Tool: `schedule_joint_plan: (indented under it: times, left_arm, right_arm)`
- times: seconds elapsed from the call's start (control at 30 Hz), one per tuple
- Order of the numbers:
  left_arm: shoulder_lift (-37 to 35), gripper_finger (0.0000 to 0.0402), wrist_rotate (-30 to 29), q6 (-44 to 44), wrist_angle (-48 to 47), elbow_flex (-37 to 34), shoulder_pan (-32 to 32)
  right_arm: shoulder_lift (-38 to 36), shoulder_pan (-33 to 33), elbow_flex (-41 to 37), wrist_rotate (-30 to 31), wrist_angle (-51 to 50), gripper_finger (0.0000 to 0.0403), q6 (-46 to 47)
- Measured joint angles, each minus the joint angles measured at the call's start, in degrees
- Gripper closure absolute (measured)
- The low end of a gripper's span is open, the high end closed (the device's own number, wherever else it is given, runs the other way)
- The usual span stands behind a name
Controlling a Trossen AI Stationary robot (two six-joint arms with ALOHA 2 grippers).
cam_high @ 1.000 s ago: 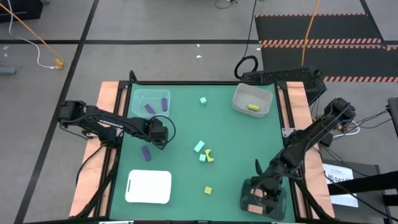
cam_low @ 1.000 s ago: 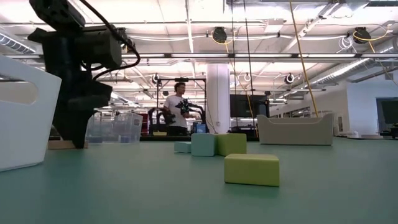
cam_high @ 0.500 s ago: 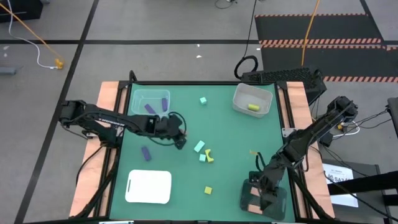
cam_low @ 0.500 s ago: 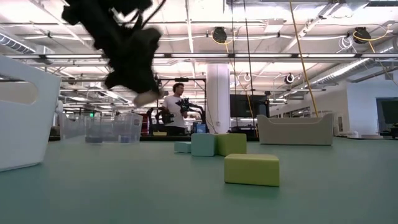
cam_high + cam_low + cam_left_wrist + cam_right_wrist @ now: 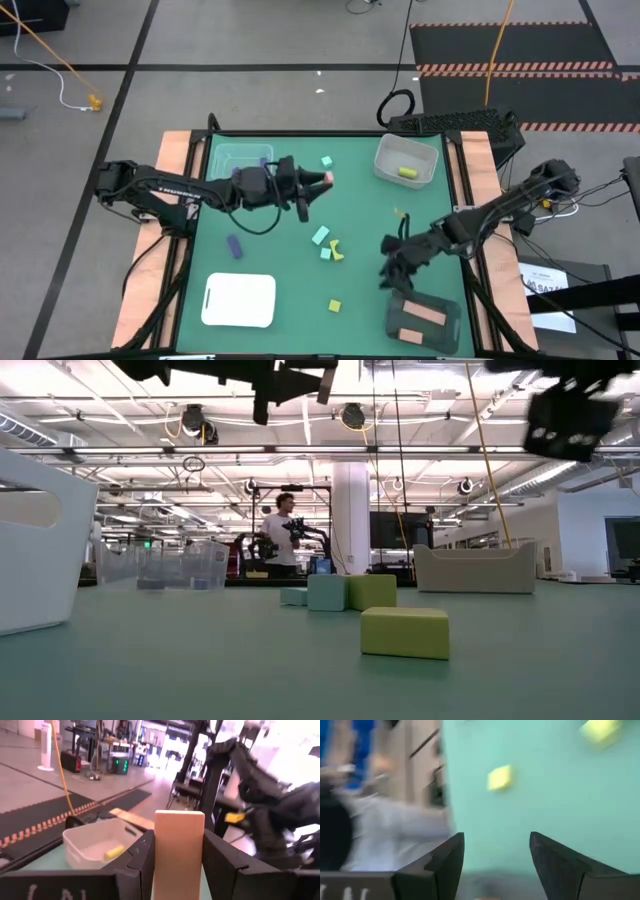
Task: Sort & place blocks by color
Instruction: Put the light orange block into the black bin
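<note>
Pink bar [image 5: 179,854] is clamped in left gripper [image 5: 318,182] jaws — best carried level to the dark tray [image 5: 424,320]; right gripper [image 5: 392,262] jaws stand apart.

A white sign with printed text is in the high view, beside the table.
</note>
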Motion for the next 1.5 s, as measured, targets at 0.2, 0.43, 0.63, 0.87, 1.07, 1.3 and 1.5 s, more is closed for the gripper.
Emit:
schedule_joint_plan:
  times: [0.2, 0.43, 0.63, 0.87, 1.07, 1.3, 1.5]
  left_arm:
    - [0.0, 0.0274, 1.1, -3.9, -0.1, 0.0, 0.1]
    - [0.0, 0.0274, 1.2, -4.0, -0.6, 0.0, 0.0]
    - [0.0, 0.0274, 1.3, -3.5, -0.5, 0.0, 0.5]
    - [0.0, 0.0274, 4.4, -2.6, -0.1, 0.0, 0.5]
    - [0.0, 0.0274, 6.7, -1.0, 2.4, 0.0, 0.5]
    - [0.0, 0.0274, 7.3, -1.5, 2.0, 0.0, 0.5]
    - [0.0, 0.0274, 8.2, -2.9, 1.9, 0.0, 0.4]
  right_arm:
    - [0.0, -5.9, 0.0, 22.5, -1.2, 0.0188, -14.1]
    - [0.0, -12.9, 0.0, 36.4, 11.5, 0.0188, -26.4]
    - [0.5, -17.4, 0.0, 31.5, 26.1, 0.0186, -33.0]
    - [3.6, -22.6, 0.0, 21.4, 40.0, 0.0158, -35.5]
    - [9.9, -24.2, 0.0, 15.2, 48.8, 0.0142, -32.3]
    - [14.7, -24.3, 0.0, 15.2, 59.7, 0.0148, -32.2]
    - [15.1, -24.3, 0.0, 15.2, 60.9, 0.0161, -32.2]
